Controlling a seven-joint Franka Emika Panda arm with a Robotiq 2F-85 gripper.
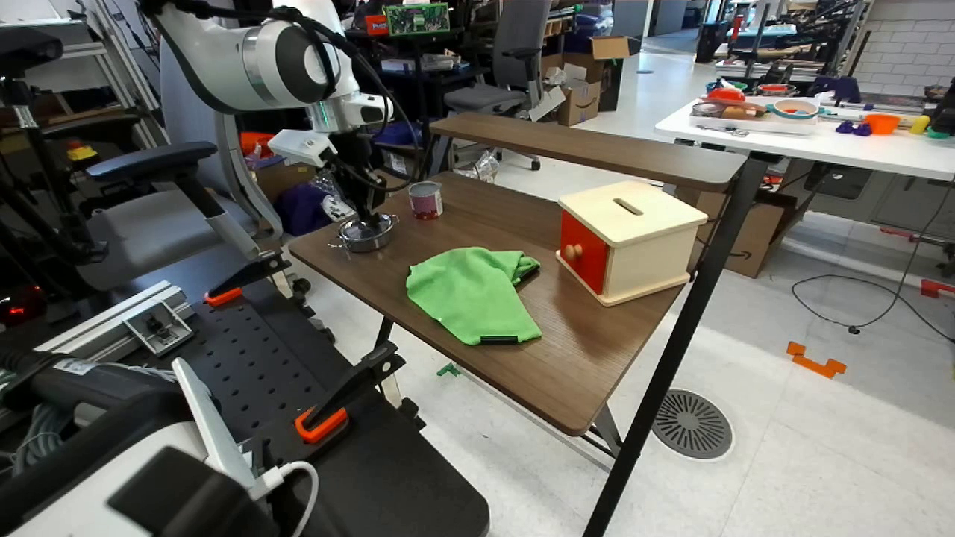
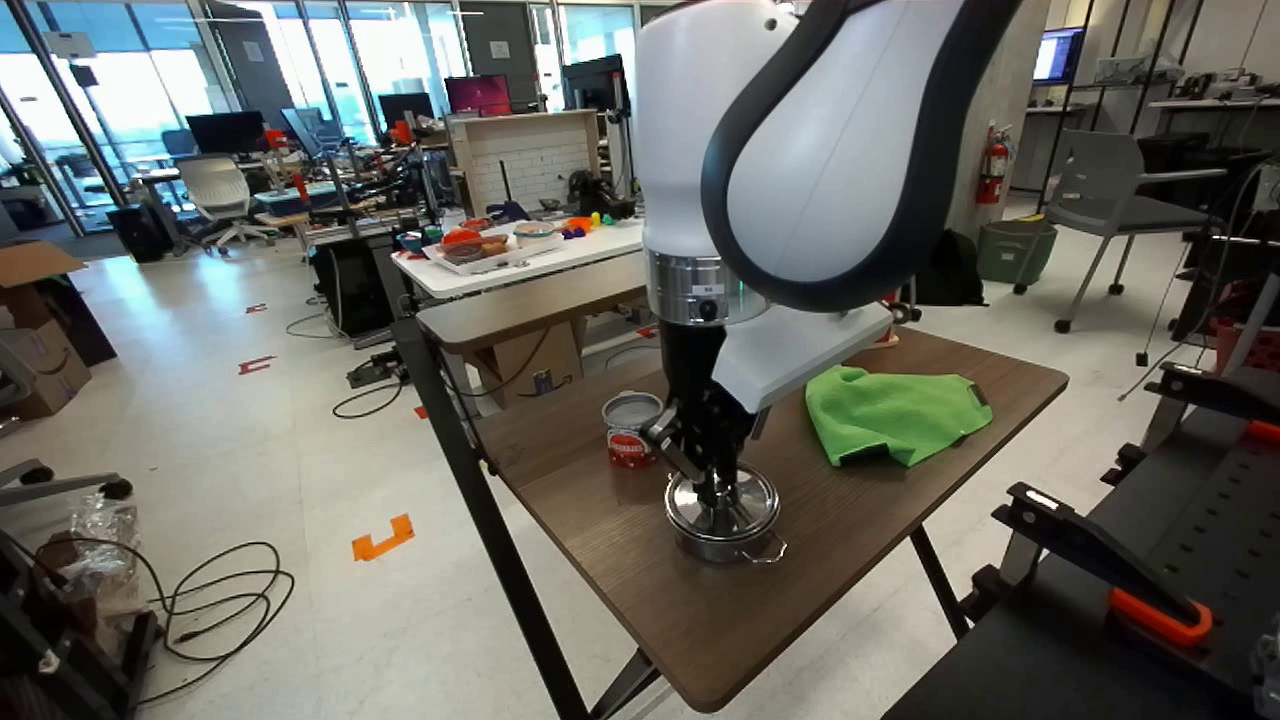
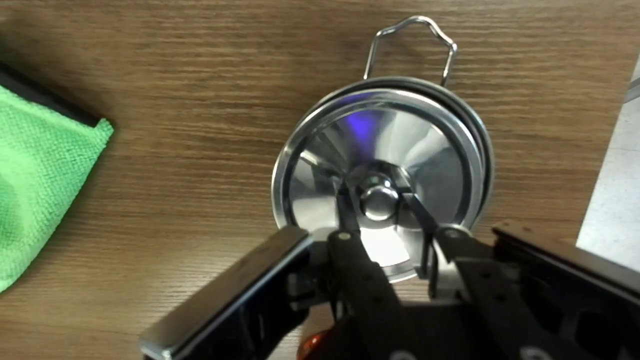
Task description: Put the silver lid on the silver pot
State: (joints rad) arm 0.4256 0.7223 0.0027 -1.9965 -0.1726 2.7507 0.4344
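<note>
- Two fingers [image 3: 348,215] of the claw [image 3: 376,192] stood spread on either side of the knob [image 3: 380,204] of the lid [image 3: 420,155], gaps showing in the wrist view; their tips were hard to make out against the reflections.
- The lid lay on the pot [image 2: 715,549], shifted off centre: a crescent of pot rim showed at upper right in the wrist view. Whether it sat flush could not be told.
- One wire handle [image 3: 416,19] of the pot showed there; the claw covered the pot's opposite side.
- The arm [image 1: 280,67] was cut off at the top of both exterior views.
- The can [image 1: 425,200] stood upright near the pot; a red patch [image 3: 311,345] below the claw in the wrist view could not be identified.
- The pot stood near one end of the table [image 1: 574,358]; floor [image 3: 615,210] showed past its edge at right in the wrist view.
- A stretch of table separated the pot from the green cloth [image 1: 477,294], cut off at the wrist view's left border; the box [image 1: 645,257] stood well apart, beyond the cloth.
</note>
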